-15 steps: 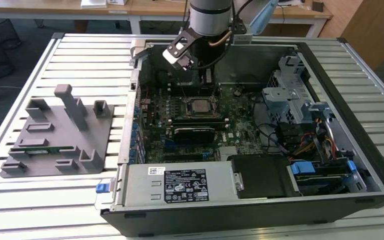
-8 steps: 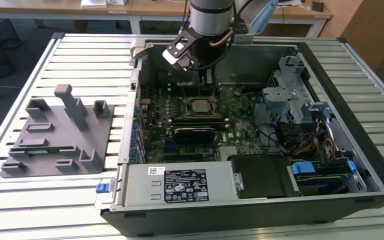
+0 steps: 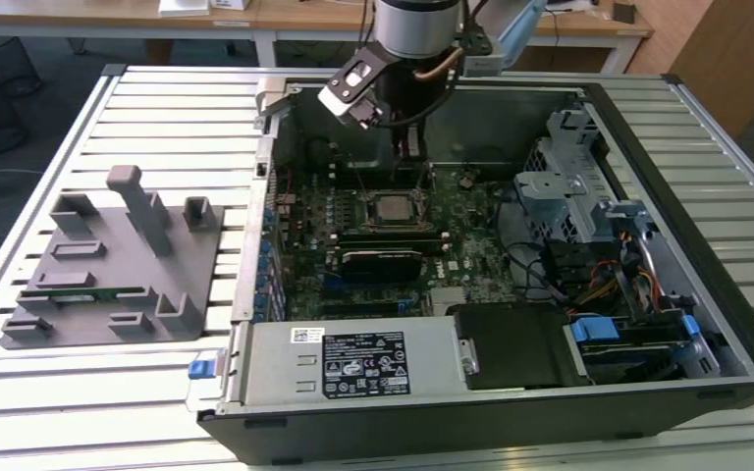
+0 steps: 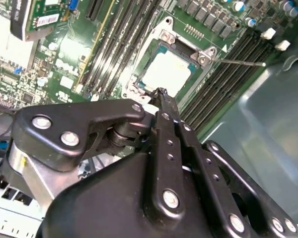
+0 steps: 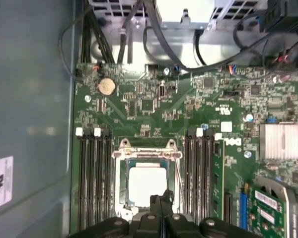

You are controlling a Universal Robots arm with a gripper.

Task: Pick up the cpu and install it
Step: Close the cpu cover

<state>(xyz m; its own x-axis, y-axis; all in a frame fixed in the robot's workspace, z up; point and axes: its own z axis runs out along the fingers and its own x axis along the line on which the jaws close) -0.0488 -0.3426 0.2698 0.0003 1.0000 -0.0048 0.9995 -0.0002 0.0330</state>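
The cpu (image 3: 393, 208), a pale silver square, lies flat inside the socket frame (image 5: 146, 148) on the green motherboard (image 5: 188, 104). It also appears in both wrist views, as the cpu (image 4: 166, 72) and the cpu (image 5: 146, 182). My gripper (image 3: 407, 152) hangs inside the open computer case, just above the cpu's near edge and apart from it. Its black fingertips are pressed together with nothing between them, as seen on the gripper (image 4: 161, 93) and the gripper (image 5: 160, 199). A thin wire lever (image 4: 238, 62) sticks out beside the socket.
Rows of black memory slots (image 5: 92, 183) flank the socket on both sides. A grey fixture tray (image 3: 102, 255) at the exterior view's left holds a green memory stick (image 3: 85, 291). The power supply (image 3: 350, 361) sits at the case's front, with a drive cage (image 3: 573, 196) and cables at the exterior view's right.
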